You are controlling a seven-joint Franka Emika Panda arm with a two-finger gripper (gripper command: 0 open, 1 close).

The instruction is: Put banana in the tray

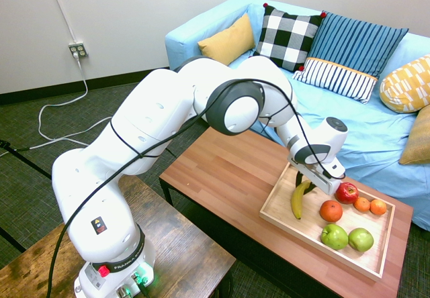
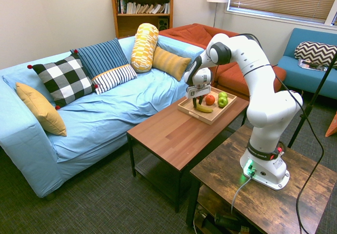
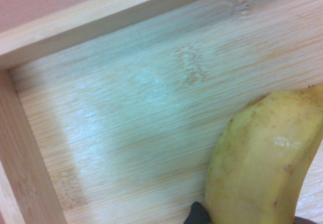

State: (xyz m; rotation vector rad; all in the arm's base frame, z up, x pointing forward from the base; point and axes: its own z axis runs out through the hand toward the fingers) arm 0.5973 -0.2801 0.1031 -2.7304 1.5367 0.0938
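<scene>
The yellow banana [image 1: 297,201] hangs slanted from its stem end, and my gripper [image 1: 304,184] is shut on that end. Its lower tip is down at the floor of the light wooden tray [image 1: 316,245], in the tray's left part. In the second exterior view, the banana [image 2: 205,108] sits low over the tray [image 2: 203,117] beside the gripper [image 2: 195,105]. The wrist view shows the banana [image 3: 257,163] close up over the tray's bare floor [image 3: 126,108], near a corner.
The tray also holds a red apple [image 1: 347,192], an orange [image 1: 330,211], two small oranges [image 1: 370,205] and two green apples [image 1: 347,237], all right of the banana. The tray lies on the reddish-brown table [image 1: 228,170]. A blue sofa [image 1: 363,123] with pillows stands behind.
</scene>
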